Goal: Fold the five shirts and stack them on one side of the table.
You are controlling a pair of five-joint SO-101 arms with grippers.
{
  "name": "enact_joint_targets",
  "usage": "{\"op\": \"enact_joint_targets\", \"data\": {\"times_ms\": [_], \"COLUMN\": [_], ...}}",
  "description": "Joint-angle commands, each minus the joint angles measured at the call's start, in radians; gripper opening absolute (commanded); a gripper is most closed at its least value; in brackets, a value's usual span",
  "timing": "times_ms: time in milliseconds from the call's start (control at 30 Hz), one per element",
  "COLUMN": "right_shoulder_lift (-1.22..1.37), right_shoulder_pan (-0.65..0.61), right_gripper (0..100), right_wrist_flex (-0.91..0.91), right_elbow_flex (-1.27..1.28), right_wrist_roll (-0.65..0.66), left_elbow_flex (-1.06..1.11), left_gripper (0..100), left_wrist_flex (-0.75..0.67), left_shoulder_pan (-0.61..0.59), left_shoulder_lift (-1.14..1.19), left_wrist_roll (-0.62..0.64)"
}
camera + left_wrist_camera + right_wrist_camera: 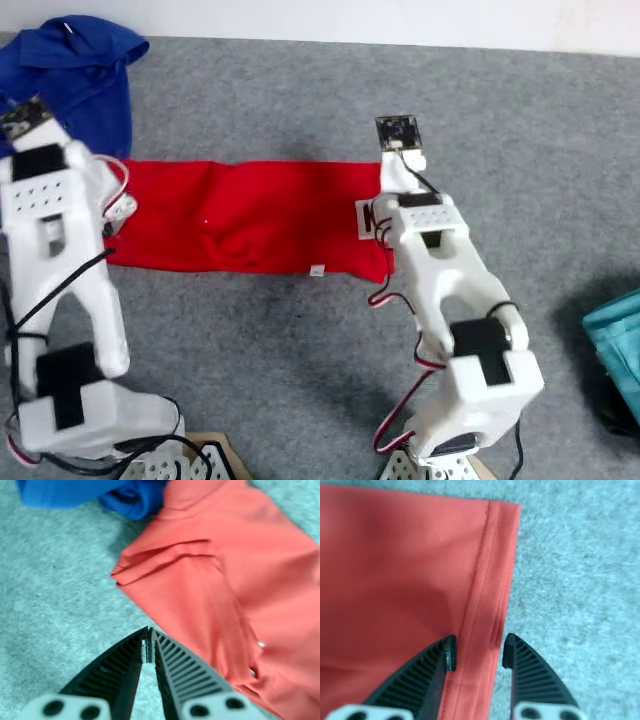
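Lying lengthwise between the arms, the red shirt was noted. The right gripper was set astride its hem, jaws apart; the left gripper, jaws together, just off its opposite end.

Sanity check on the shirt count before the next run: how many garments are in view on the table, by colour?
red shirt: 1
blue shirt: 1
teal garment: 1 (cut off at the frame edge; a dark patch beside it is unclear)
Total: 3
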Motion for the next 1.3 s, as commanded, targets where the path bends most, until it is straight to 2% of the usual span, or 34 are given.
{"op": "enact_joint_targets", "data": {"times_ms": [0, 167, 433, 600, 700, 1167, 1267], "right_shoulder_lift": [0.013, 0.048, 0.058, 0.058, 0.054, 0.059, 0.059], "right_shoulder_pan": [0.013, 0.013, 0.012, -0.007, -0.008, 0.32, 0.384], "right_gripper": [16.7, 16.7, 15.9, 0.2, 0.8, 0.6, 0.6], "right_wrist_flex": [0.002, -0.005, -0.004, 0.002, 0.035, 0.122, 0.122], "right_elbow_flex": [-0.061, -0.061, -0.061, -0.061, -0.061, -0.189, -0.188], "right_wrist_roll": [-0.009, -0.009, -0.008, 0.005, 0.071, 0.095, 0.167], "left_elbow_flex": [0.107, 0.248, 0.269, 0.263, 0.266, 0.266, 0.262], "left_gripper": [1, 1, 1, 1, 1, 1, 1], "left_wrist_flex": [-0.112, -0.235, -0.245, -0.244, -0.244, -0.244, -0.245], "left_shoulder_pan": [-0.051, -0.09, -0.165, -0.188, -0.189, -0.217, -0.214], "left_shoulder_lift": [-0.054, -0.061, -0.064, -0.064, -0.064, -0.062, -0.062], "left_wrist_roll": [-0.011, -0.009, -0.009, -0.009, -0.009, -0.009, -0.009]}}
